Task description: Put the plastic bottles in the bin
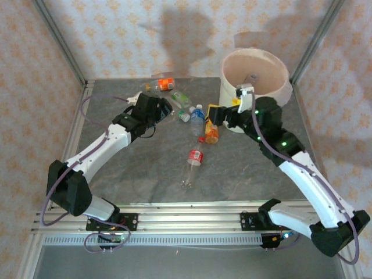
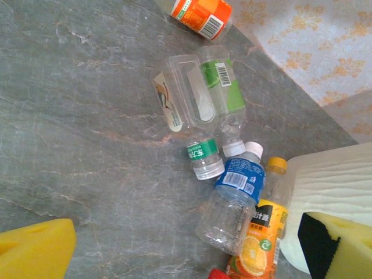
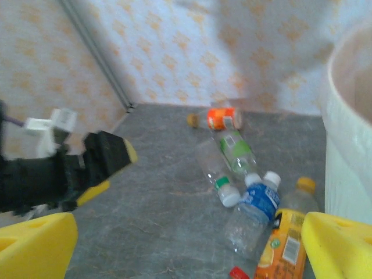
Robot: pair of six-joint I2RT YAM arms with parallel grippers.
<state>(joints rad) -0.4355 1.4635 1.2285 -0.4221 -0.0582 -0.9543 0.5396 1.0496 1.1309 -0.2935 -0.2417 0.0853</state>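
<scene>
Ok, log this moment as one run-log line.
left hand open, by bottle cluster | right hand open, empty, beside bin | six bottles on table

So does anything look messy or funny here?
Yes. No bottle stands up: the blue-label bottle, orange juice bottle and green-label bottle lie jumbled near the bin, and a red-label bottle lies alone nearer the arms. Nothing looks spilled.

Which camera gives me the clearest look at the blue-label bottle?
Left wrist view: the blue-label bottle lies large and sharp, white cap and label plain. Top external shows it small, near the bin. Right wrist has it close but blurred.
</scene>
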